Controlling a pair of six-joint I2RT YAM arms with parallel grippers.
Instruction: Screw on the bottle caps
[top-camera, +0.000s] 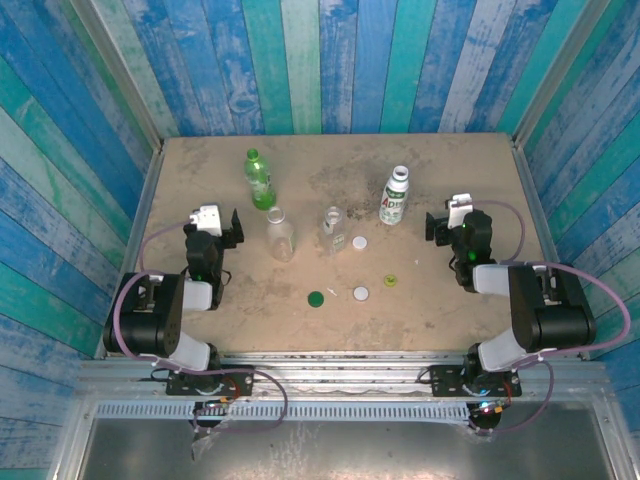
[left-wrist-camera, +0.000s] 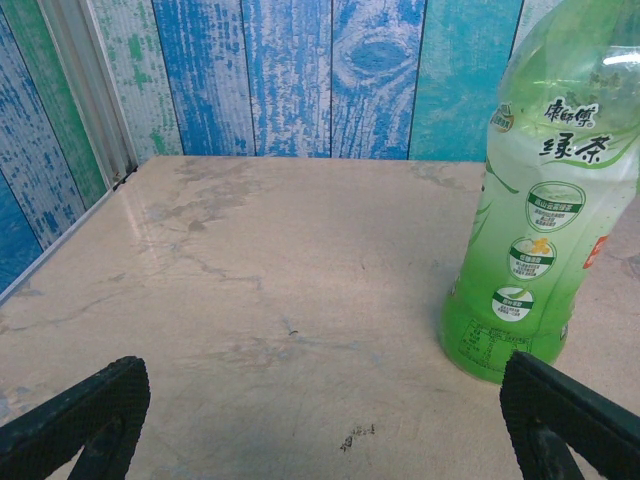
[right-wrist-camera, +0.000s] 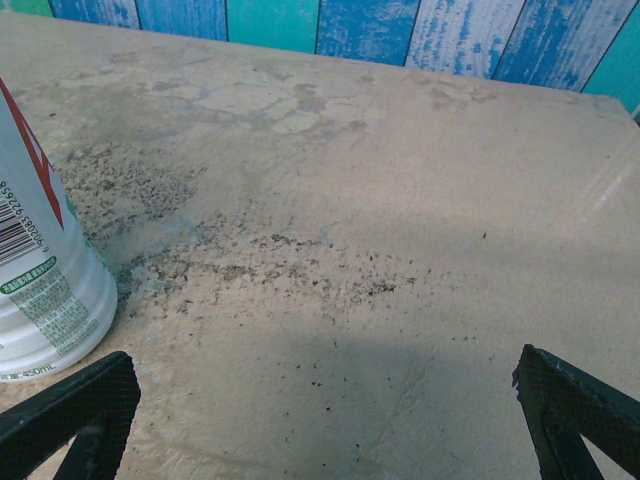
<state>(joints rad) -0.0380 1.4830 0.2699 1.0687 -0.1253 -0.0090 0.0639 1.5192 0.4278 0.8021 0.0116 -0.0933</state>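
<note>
Four bottles stand uncapped at mid table: a green translucent bottle (top-camera: 259, 181), two small clear bottles (top-camera: 280, 236) (top-camera: 332, 230) and a white labelled bottle (top-camera: 396, 197). Loose caps lie in front of them: a white cap (top-camera: 359, 242), another white cap (top-camera: 360, 293), a dark green cap (top-camera: 316, 298) and a yellow-green cap (top-camera: 391, 281). My left gripper (top-camera: 213, 226) (left-wrist-camera: 325, 425) is open and holds nothing, left of the clear bottles; the green bottle (left-wrist-camera: 545, 200) stands ahead to its right. My right gripper (top-camera: 458, 223) (right-wrist-camera: 325, 415) is open and holds nothing, right of the white bottle (right-wrist-camera: 40, 270).
The tan tabletop (top-camera: 440, 310) is walled by blue and green painted planks (top-camera: 330, 60) on three sides. Bare stained surface lies ahead of both grippers. Metal rails run along the left edge (left-wrist-camera: 90, 90) and the near edge.
</note>
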